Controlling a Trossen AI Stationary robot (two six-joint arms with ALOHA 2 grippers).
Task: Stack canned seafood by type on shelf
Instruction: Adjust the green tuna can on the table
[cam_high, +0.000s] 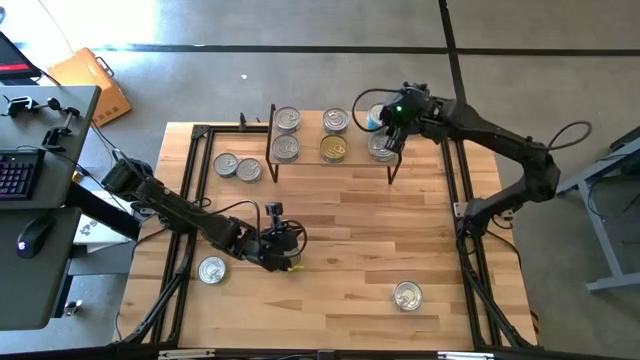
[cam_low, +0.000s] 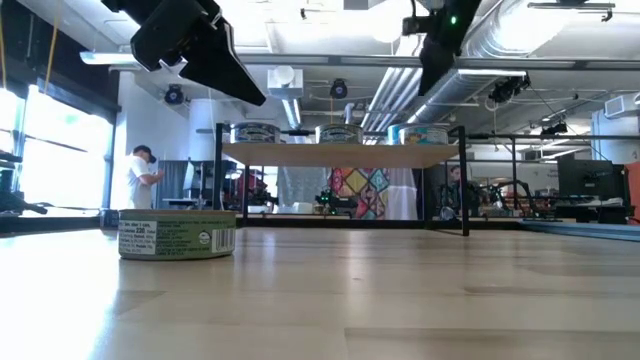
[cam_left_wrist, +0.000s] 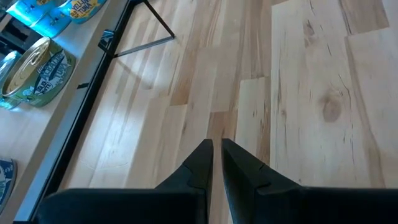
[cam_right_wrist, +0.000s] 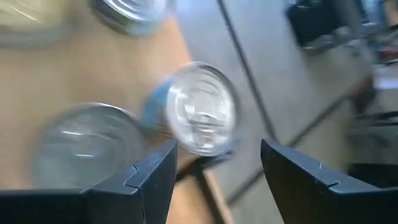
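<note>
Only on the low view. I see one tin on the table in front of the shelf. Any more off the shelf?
Observer: Five loose in all. Two tins sit side by side on the table left of the shelf, plus a left front tin, a right front tin and one mostly hidden by the left arm.
Operator: Right tool holding anything?
Observer: No. The right tool is open over the shelf's right end, its fingers clear of a silver-lidded tin.
Operator: Left?
Observer: The left tool is shut and empty over bare table.

- Six tins sit on the shelf at the table's far edge.
- Two tins lie left of it.
- Three more tins lie nearer.
</note>
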